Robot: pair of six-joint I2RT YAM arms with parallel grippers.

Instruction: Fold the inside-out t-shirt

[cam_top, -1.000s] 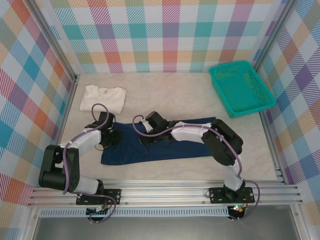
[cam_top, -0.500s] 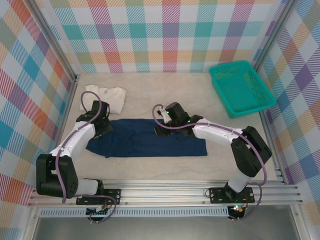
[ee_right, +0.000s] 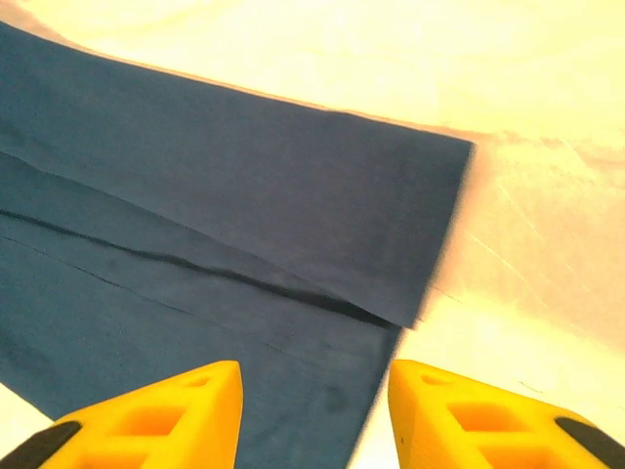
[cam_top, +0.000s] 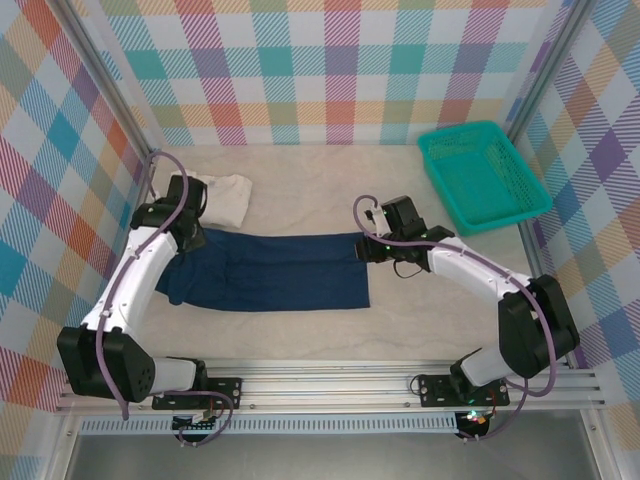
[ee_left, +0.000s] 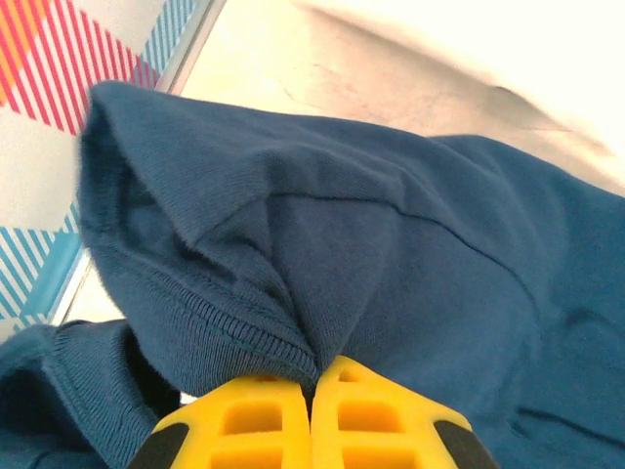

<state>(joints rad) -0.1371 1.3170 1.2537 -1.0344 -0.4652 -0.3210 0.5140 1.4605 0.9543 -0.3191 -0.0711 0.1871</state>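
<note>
T-shirt (cam_top: 280, 272): soft navy knit rectangle

Pastel plaid walls (cam_top: 340, 70) box in a pale marbled surface (cam_top: 320, 185), lit pretty bright and even.

The navy t-shirt (ee_right: 215, 215) lies flat on the pale table (ee_right: 547, 244), one layer over another, so a dark edge line runs slantwise across the cloth (the upper layer ends in a squared corner at the right, beside bare tabletop). The right gripper (ee_right: 312, 376) hangs above it, its two yellow fingers (ee_right: 166, 410) standing apart, and the shirt's right edge shows in the gap between them.
</note>
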